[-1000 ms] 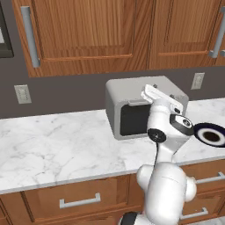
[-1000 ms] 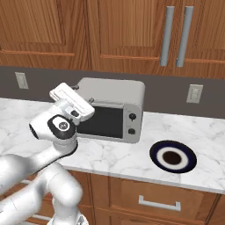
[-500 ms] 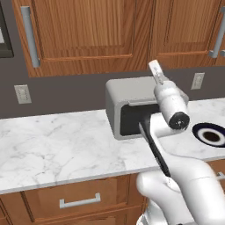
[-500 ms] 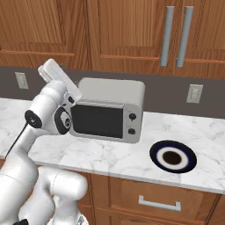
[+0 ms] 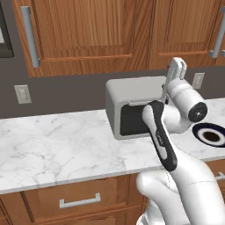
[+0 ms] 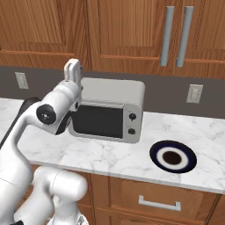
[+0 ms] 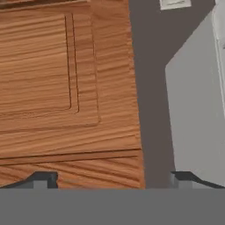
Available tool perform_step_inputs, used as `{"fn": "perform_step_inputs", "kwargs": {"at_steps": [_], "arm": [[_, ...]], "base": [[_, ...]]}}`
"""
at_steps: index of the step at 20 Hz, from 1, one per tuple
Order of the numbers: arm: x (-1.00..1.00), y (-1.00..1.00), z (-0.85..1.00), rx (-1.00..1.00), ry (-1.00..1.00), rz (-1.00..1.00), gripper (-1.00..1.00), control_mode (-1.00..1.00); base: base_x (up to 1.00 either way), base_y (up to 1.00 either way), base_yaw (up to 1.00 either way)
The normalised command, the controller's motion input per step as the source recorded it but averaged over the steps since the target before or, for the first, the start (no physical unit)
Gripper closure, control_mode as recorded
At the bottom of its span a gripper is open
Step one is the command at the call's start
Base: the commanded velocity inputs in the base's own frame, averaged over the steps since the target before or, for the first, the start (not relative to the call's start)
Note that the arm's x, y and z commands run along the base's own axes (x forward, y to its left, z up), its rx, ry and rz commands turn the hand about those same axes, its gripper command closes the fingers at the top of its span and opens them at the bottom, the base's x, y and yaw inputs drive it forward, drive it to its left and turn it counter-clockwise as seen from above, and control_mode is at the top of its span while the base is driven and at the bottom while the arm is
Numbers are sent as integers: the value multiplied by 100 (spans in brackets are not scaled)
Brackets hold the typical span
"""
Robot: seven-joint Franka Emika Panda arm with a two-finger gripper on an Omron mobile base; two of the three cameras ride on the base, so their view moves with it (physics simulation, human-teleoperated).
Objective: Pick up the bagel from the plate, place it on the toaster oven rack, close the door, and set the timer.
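The white two-finger gripper [image 5: 177, 66] points up at upper right, jaws parted, empty. Right base view shows the closed dark glass door [image 6: 97, 121]; round navy-rimmed plate [image 6: 173, 157] sits lower right.

The plate [image 6: 173, 157] lies on the counter [image 6: 114, 160] right of the toaster oven [image 6: 107, 109].

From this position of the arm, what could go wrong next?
1. The gripper is raised above the oven, pointing at the cabinets. A wide swing down toward the plate might hit the oven's top or the cabinet.
2. The door looks closed, so the bagel cannot go in until it is opened.
3. The bagel is small and low on the plate; the open fingers may push it aside.
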Motion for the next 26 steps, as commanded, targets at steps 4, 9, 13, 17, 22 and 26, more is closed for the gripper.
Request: {"fn": "perform_step_inputs", "kwargs": {"at_steps": [4,9,13,17,22,26], "arm": [[-5,0,8,99,64,2,-100,-100],[-14,2,39,67,74,0,-100,-100],[-21,0,16,45,80,-1,-100,-100],[-21,0,-45,10,62,-21,-100,-100],[-18,0,-99,15,11,-10,-100,-100],[-18,2,-100,-2,-17,40,-100,-100]], "base": [[0,0,0],[0,0,0],[0,0,0],[0,0,0],[0,0,0],[0,0,0]]}}
